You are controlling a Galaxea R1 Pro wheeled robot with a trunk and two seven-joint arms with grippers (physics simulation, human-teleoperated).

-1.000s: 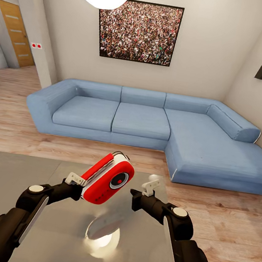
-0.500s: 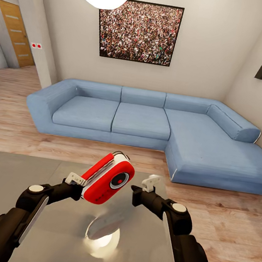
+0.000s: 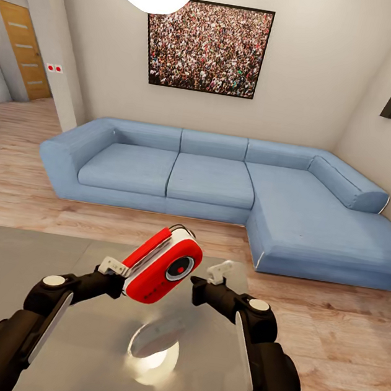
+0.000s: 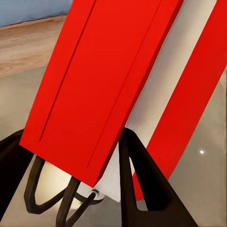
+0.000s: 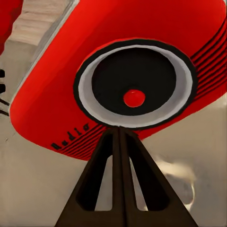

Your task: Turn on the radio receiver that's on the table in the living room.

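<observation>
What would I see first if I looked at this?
First, the bright red radio receiver, tilted and lifted above the shiny grey table, gripped by the left tool. The right tool is close to its round dial, fingers together. Behind stretches a big blue sofa under a crowd picture.
</observation>
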